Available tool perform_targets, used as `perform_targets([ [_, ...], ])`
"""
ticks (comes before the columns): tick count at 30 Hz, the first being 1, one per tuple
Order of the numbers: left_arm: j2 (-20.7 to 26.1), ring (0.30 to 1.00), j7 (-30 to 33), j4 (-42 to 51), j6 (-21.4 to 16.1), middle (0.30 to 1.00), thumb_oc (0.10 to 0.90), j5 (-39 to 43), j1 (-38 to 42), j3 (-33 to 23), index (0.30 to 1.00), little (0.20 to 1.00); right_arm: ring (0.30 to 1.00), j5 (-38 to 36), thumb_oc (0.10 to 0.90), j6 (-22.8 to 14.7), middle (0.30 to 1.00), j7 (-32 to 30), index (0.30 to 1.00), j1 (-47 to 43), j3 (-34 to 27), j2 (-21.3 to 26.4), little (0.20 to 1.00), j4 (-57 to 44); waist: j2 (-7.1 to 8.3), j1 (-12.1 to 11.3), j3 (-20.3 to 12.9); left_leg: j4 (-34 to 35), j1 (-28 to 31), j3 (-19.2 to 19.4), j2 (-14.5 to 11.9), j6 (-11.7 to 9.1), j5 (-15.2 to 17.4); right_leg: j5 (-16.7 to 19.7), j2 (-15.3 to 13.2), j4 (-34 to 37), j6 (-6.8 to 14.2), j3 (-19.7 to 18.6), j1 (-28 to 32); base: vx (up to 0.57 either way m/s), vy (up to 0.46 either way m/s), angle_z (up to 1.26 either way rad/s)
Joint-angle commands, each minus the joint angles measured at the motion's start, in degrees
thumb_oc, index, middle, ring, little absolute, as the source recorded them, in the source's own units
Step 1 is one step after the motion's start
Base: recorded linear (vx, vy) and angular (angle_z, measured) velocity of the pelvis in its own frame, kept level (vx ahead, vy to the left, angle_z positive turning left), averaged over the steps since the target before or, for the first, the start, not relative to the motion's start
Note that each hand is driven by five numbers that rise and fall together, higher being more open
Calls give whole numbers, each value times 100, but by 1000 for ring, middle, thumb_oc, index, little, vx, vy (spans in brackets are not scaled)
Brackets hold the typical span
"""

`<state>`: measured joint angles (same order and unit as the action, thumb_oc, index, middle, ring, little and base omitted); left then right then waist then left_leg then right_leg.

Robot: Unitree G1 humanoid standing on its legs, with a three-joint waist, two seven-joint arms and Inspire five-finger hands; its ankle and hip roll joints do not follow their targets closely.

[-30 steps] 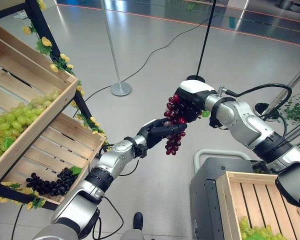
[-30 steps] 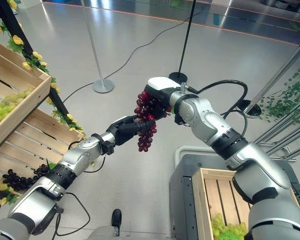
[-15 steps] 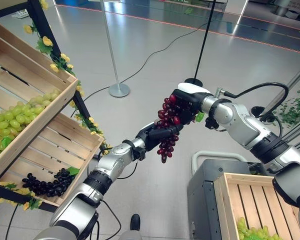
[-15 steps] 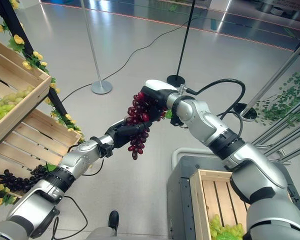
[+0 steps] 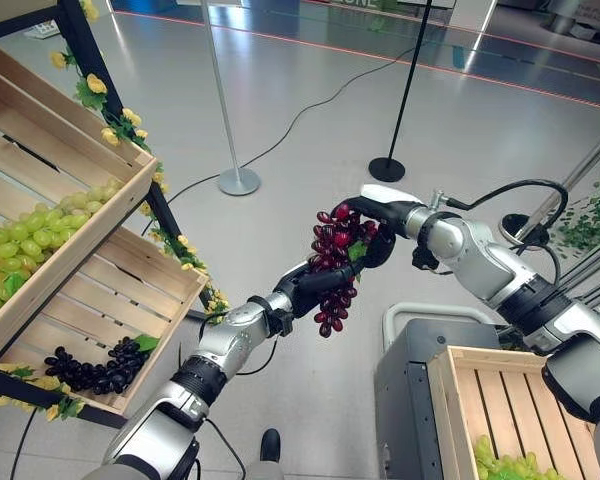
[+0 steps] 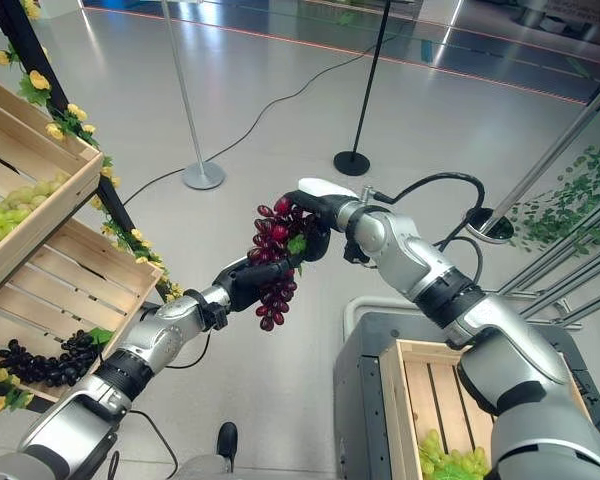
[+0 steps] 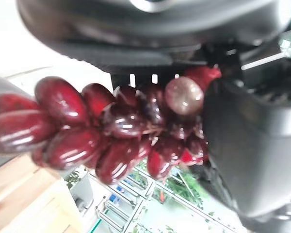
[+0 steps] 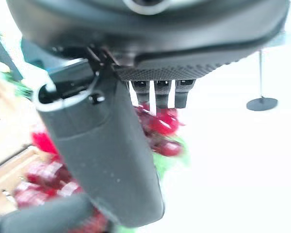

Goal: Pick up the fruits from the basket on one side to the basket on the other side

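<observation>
Red grapes (image 5: 332,265) are hanging in mid-air, well left of the wooden crate (image 5: 520,415) holding green grapes, mid-handover: the left hand (image 5: 315,282) is curling round the bunch while the right hand (image 5: 380,222) is cupping its top. Next, the right probably needs to let go.

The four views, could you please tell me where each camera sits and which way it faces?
Left eye view: on the head, looking down at both arms meeting at the red grapes.
Right eye view: beside it, same scene; left hand and right hand both on the bunch.
Left wrist view: on the left wrist, its hand close against the grapes.
Right wrist view: on the right wrist, thumb before the grapes.
All share the bunch.
</observation>
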<state>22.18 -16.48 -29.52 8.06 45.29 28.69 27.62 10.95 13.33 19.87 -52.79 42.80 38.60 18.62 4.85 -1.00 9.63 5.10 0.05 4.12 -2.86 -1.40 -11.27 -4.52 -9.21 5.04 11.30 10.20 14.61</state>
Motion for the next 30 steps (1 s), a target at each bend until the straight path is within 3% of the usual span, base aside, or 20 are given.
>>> perform_targets([
  [1,-285,300,-89,-253,-949,300,400,124,353,-599,300,300,900,355,800,-34,900,123,900,46,-467,257,900,272,-18,-172,-728,-10,820,-28,-194,-231,1045,695,176,-4,-481,26,-563,0,0,0],
  [11,-25,300,-61,-282,-1084,300,400,-156,7,-761,300,300,900,819,800,-165,900,187,900,803,-711,545,900,459,-24,-160,-679,-10,796,-36,-188,-222,1047,705,163,-4,-472,70,-567,0,0,0],
  [16,73,300,120,-125,-1283,300,400,-320,-295,-922,300,300,900,431,800,-133,900,-231,900,1413,-1106,517,900,531,-58,-194,-634,-10,783,-70,-178,-220,1040,701,149,-4,-473,115,-545,6,3,0],
  [20,0,300,224,37,-1364,300,400,-366,-652,-1084,300,300,900,-316,800,-181,900,-637,900,2136,-1654,288,900,448,-99,-240,-601,-10,760,-131,-167,-207,1047,682,143,-8,-482,159,-533,14,4,3],
  [22,-159,300,259,239,-1491,300,400,-480,-1141,-1285,300,300,900,-696,800,-293,900,-722,900,3049,-2133,-151,900,405,-158,-297,-529,-10,749,-215,-172,-187,1059,631,145,-51,-511,230,-516,24,-14,11],
  [30,-309,300,584,662,-1754,300,400,-543,-1691,-1415,300,300,900,-1120,800,-379,900,-1044,900,4023,-1973,-1084,900,906,-261,-569,-338,-10,595,-540,-213,-218,917,426,191,-229,-642,552,-481,31,-32,24],
])
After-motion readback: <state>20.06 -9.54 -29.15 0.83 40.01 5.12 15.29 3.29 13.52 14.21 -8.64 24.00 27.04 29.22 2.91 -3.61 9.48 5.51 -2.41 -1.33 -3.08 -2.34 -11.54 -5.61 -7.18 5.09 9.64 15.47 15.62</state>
